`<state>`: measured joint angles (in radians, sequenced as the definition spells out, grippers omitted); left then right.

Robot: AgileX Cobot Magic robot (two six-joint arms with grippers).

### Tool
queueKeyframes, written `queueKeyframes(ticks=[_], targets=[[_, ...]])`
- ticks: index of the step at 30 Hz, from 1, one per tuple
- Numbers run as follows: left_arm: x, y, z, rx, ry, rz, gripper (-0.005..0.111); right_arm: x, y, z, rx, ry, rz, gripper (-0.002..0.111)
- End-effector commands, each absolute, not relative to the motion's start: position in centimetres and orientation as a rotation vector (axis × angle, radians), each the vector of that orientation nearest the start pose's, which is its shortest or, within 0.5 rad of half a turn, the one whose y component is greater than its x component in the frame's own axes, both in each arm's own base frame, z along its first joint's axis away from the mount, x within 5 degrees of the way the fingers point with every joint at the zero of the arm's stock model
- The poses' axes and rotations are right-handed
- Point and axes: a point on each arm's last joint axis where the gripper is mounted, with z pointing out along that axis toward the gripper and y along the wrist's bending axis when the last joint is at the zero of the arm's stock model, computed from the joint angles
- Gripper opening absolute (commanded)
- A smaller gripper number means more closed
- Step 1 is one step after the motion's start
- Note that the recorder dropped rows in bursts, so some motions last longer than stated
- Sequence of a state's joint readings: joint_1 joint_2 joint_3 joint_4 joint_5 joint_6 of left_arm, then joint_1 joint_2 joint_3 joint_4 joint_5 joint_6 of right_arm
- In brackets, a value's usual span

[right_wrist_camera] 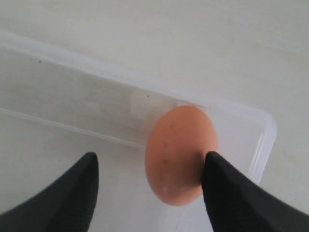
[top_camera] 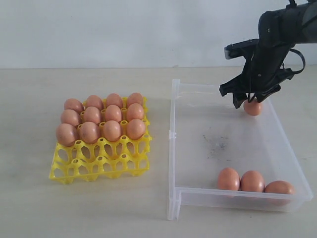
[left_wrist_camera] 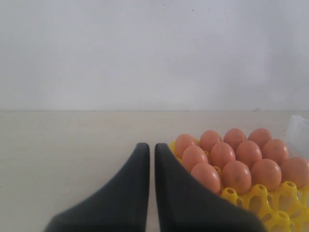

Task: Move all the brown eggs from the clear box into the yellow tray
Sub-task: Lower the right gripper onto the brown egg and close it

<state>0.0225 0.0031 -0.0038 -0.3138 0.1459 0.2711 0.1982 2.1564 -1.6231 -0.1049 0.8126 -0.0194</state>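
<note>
From my station I see the right fingers [top_camera: 246,99] hanging over the far right corner of the box [top_camera: 173,148]. They are spread wide and grip nothing. One egg [top_camera: 252,108] lies on the box floor right under them, close to the far wall. In the right wrist view that egg sits between the two fingers. It is up against one and clear of the other, with the box's rounded corner just beyond it.

Three eggs [top_camera: 252,181] lie side by side, touching, along the near wall of the box toward its right corner. The rightmost is partly blurred by the plastic. Some dark scuffs [top_camera: 218,144] mark the middle of the floor.

The tray [top_camera: 99,171] sits on the worktop [top_camera: 74,208] left of the box, near it but apart. Twelve eggs [top_camera: 101,119] fill its back three rows, four to a row. The cups in front of them are bare yellow lattice.

The left fingers [left_wrist_camera: 145,159] show only in their own wrist view. They are closed to a thin slit, with nothing between them. They are well above the bare worktop, and the loaded tray is just beside them. I cannot find the left arm in the exterior view.
</note>
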Motion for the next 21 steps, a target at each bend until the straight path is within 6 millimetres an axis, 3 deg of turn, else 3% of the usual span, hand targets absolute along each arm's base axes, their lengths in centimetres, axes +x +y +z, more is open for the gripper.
queueKeyframes(ticks=[1, 13, 21], targets=[[5.6, -0.2, 20.2, -0.024, 1.608, -0.049, 0.004, 45.0, 8.1, 15.3, -0.381, 2.778, -0.090, 0.055], [5.6, -0.2, 20.2, -0.024, 1.608, -0.049, 0.004, 45.3, 10.3, 14.2, -0.469, 2.716, -0.071, 0.055], [5.6, -0.2, 20.2, -0.024, 1.608, -0.049, 0.004, 45.2, 10.4, 12.5, -0.506, 2.756, -0.082, 0.055]])
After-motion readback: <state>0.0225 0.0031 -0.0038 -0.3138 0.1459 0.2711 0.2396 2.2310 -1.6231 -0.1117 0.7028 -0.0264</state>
